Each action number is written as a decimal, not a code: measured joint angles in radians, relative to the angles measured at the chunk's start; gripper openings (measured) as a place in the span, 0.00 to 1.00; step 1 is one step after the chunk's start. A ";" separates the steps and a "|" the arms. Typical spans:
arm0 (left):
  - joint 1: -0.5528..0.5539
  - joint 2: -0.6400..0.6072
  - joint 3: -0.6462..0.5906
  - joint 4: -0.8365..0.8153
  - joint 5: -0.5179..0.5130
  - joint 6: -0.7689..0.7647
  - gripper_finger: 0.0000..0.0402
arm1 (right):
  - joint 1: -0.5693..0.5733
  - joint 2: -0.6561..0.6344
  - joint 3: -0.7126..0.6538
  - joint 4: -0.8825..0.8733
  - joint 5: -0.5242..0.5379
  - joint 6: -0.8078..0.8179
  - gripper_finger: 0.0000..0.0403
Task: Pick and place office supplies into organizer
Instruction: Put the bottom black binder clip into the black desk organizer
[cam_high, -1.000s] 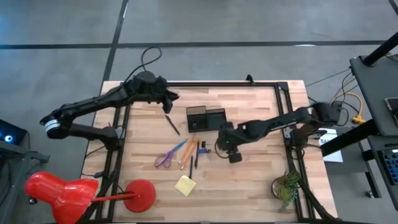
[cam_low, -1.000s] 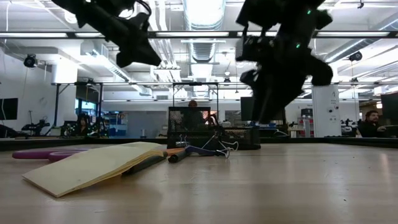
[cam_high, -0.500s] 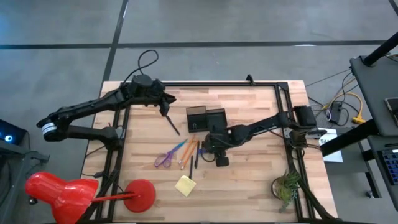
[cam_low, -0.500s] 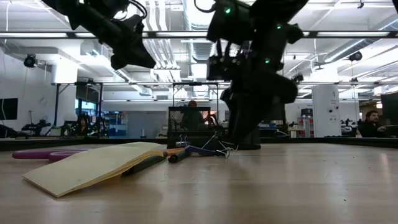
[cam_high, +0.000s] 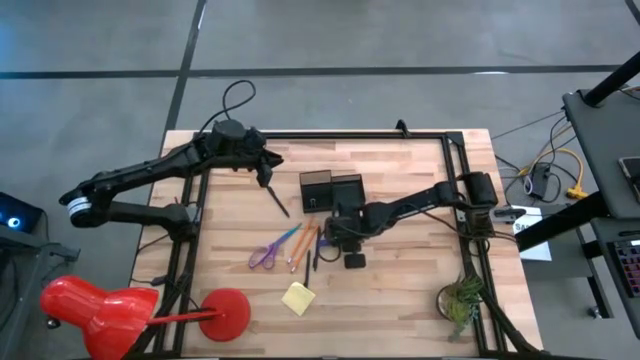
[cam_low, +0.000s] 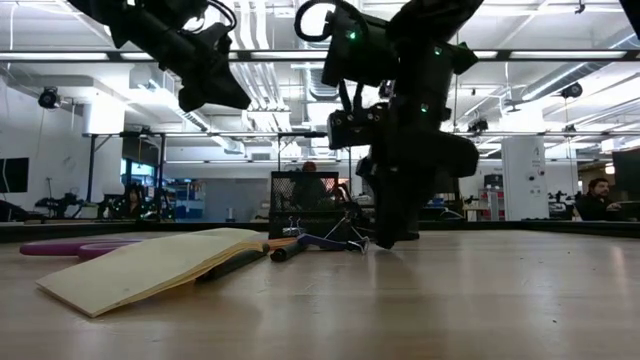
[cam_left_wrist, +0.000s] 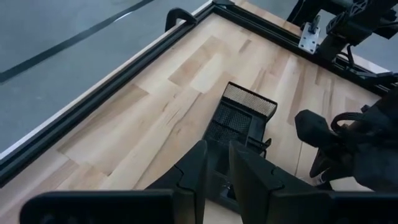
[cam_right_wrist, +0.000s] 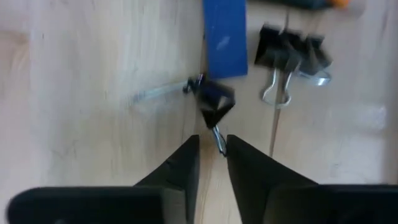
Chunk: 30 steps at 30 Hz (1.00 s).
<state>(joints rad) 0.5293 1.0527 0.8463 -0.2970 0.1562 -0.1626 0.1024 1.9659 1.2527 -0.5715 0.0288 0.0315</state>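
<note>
the left gripper (cam_high: 266, 172) is being held above the far-left part of the table, left of the organizer (cam_high: 332, 190), with its fingers (cam_left_wrist: 249, 177) nearly together and nothing seen between them. moving rightward in the high view, a dark pen (cam_high: 277, 199) is lying near that gripper, and the purple-handled scissors (cam_high: 264, 256), the orange pencils (cam_high: 300, 245) and another dark pen (cam_high: 315, 255) are lying loose on the wood, with the yellow sticky-note pad (cam_high: 298, 298) nearer the front edge. none of these is being carried, so most of the task is judged to be left; whether anything is already lying inside the black mesh organizer cannot be told. just in front of the organizer, the right gripper (cam_high: 336, 236) is being lowered over the clips: in its wrist view its fingers (cam_right_wrist: 181, 168) are standing slightly apart around the wire handle of a small binder clip (cam_right_wrist: 213, 102), which is resting on the table beside a blue strip (cam_right_wrist: 225, 36) and a cluster of larger binder clips (cam_right_wrist: 290, 51). the pinch does not appear to be closed yet, so the clip is judged to be the item about to be gripped.
</note>
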 joint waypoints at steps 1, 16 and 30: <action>0.000 0.000 0.000 0.000 0.000 0.012 0.13 | 0.000 0.000 0.000 -0.002 0.000 0.008 0.15; 0.001 -0.001 0.000 0.000 0.005 0.040 0.13 | -0.005 -0.021 0.082 -0.065 -0.004 0.074 0.02; 0.001 -0.003 0.000 0.000 0.014 0.048 0.13 | -0.150 -0.132 0.133 -0.076 0.179 0.313 0.02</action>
<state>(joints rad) 0.5301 1.0500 0.8467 -0.2966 0.1699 -0.1143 -0.0472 1.8339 1.3854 -0.6474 0.2074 0.3450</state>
